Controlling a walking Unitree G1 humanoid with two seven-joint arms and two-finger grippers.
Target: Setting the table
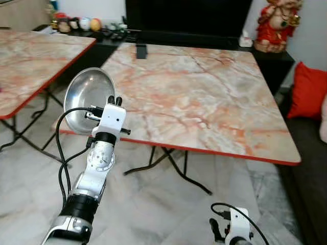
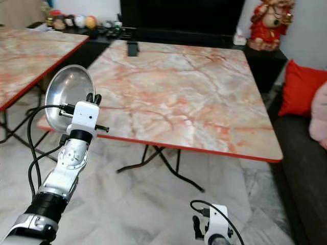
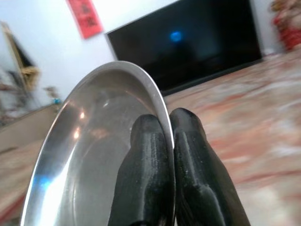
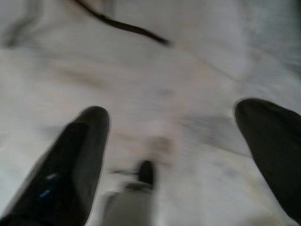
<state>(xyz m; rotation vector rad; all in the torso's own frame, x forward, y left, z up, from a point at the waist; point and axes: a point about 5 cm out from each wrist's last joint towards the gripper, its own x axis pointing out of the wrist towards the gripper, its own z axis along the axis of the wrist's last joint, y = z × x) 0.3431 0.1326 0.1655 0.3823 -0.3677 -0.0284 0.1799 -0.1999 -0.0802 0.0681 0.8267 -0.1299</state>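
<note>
A shiny steel plate [image 1: 88, 99] stands tilted on edge in the air, just off the near left corner of the marble-topped table [image 1: 204, 97]. My left gripper [image 1: 114, 100] is shut on the plate's rim. In the left wrist view its two black fingers [image 3: 150, 174] pinch the rim, one on each side of the plate [image 3: 89, 160]. My right gripper [image 4: 174, 155] hangs low over the pale floor, its two fingers [image 4: 75, 160] spread wide apart with nothing between them. The right wrist [image 1: 236, 227] sits at the bottom edge of the left eye view.
A second marble table [image 1: 30, 56] stands to the left. A small dark object [image 1: 141, 51] lies at the far edge of the main table. A black TV unit [image 1: 184, 20], a red statue [image 1: 278, 23] and a red cushion [image 1: 308, 89] lie beyond.
</note>
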